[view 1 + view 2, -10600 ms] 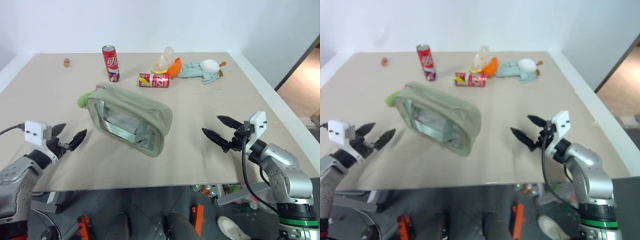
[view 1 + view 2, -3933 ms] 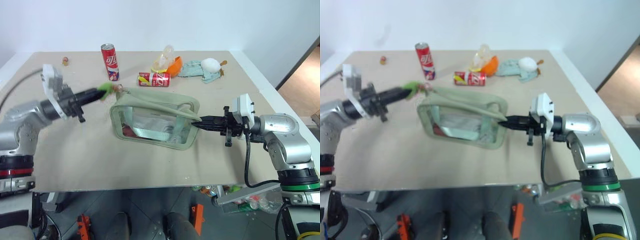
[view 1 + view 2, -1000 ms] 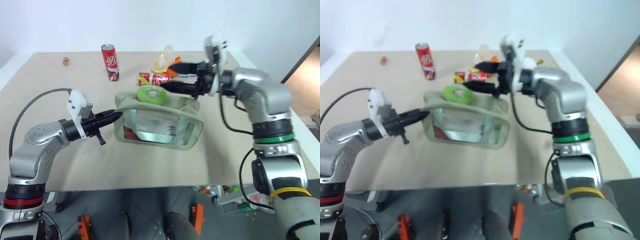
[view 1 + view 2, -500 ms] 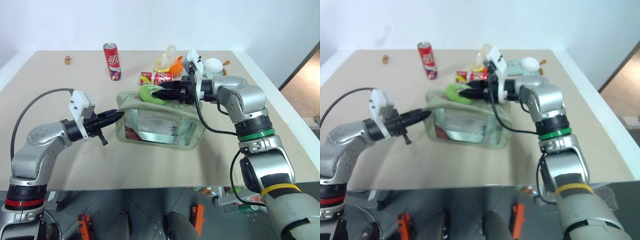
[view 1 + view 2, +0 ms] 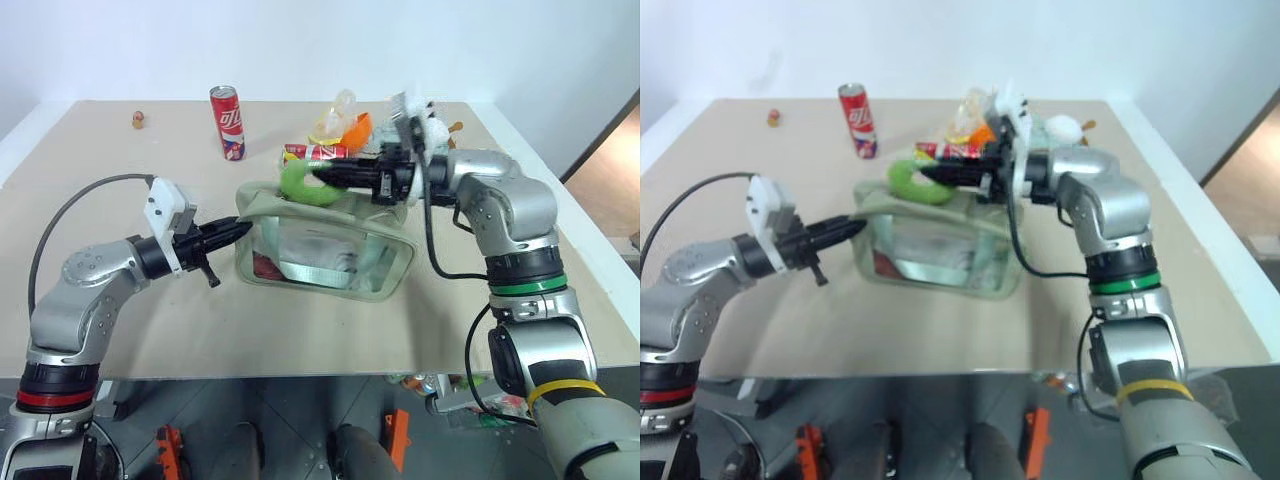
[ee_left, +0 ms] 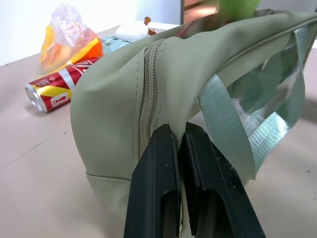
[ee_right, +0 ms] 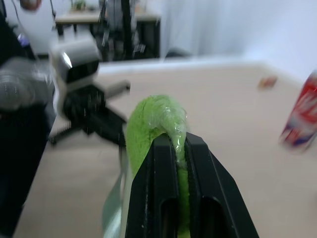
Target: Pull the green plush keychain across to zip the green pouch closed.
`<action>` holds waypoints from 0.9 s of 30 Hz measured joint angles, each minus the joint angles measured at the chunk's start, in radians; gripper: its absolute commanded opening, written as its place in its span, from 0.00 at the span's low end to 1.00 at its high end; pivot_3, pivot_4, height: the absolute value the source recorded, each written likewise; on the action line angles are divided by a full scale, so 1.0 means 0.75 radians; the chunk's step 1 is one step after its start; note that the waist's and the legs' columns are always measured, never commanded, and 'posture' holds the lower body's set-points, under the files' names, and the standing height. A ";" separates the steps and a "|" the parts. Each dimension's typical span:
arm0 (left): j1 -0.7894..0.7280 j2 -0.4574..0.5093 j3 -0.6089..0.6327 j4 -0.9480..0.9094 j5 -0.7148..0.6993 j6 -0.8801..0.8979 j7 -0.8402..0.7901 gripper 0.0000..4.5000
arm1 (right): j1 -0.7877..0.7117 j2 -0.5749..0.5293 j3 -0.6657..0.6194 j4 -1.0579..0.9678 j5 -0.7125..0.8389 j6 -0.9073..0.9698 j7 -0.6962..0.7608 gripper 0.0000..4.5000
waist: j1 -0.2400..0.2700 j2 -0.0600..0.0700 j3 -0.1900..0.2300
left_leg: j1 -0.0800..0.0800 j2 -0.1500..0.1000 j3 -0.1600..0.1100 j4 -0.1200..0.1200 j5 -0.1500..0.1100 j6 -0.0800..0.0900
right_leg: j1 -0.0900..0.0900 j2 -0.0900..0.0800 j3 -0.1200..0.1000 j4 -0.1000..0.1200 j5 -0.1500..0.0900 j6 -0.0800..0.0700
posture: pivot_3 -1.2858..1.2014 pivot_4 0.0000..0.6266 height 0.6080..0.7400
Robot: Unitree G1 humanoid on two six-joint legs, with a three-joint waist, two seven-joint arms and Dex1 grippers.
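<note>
- Two clamped grips: left gripper [image 5: 237, 228] pinching the green pouch [image 5: 330, 255] end, right gripper [image 5: 322, 175] squeezing the green plush keychain [image 5: 300, 183].
- Could slip off the soft fuzz under a hard pull.
- Could drag the pouch toward the table's [image 5: 120, 190] right edge if the left pinch loosens.

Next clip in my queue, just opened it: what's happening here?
The robot is zipping a pouch on the table. Its left hand is shut on the pouch's end by the zipper, bracing it. Its right hand is shut on the keychain above the pouch's top, ready to pull it across. Cans and other clutter sit behind, untouched.
</note>
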 measured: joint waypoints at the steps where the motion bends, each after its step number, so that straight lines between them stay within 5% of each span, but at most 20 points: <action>1: -0.001 -0.005 0.000 0.000 0.000 0.004 0.009 0.00 | 0.001 -0.015 -0.023 -0.012 0.007 -0.022 -0.003 0.01 | 0.000 0.000 0.000 | 0.000 0.000 0.000 0.000 0.000 0.000 | 0.000 0.000 0.000 0.000 0.000 0.000 | 0.52 0.24 1.00; 13: -0.013 -0.035 0.001 -0.023 -0.006 0.066 0.119 0.00 | 0.202 -0.297 -0.199 -0.078 -0.024 -0.193 -0.085 0.01 | 0.010 0.000 0.000 | 0.001 -0.001 0.000 0.000 0.000 0.000 | 0.000 -0.001 0.000 0.000 0.000 0.000 | 0.52 0.24 1.00; 20: 0.006 -0.091 0.001 -0.144 -0.057 0.114 0.202 0.00 | 0.327 -0.509 -0.246 0.098 -0.241 -0.352 -0.287 0.01 | 0.013 0.000 0.000 | 0.000 -0.006 0.002 0.000 0.000 0.000 | 0.001 -0.007 0.002 -0.001 -0.001 0.003 | 0.52 0.24 1.00; 27: 0.062 -0.140 -0.003 -0.209 -0.070 0.122 0.293 0.00 | 0.572 -0.492 -0.195 -0.004 -0.398 -0.367 -0.459 0.01 | -0.004 0.000 0.000 | 0.002 -0.005 0.001 -0.002 0.000 0.000 | 0.000 -0.004 0.003 -0.001 -0.002 0.002 | 0.52 0.24 1.00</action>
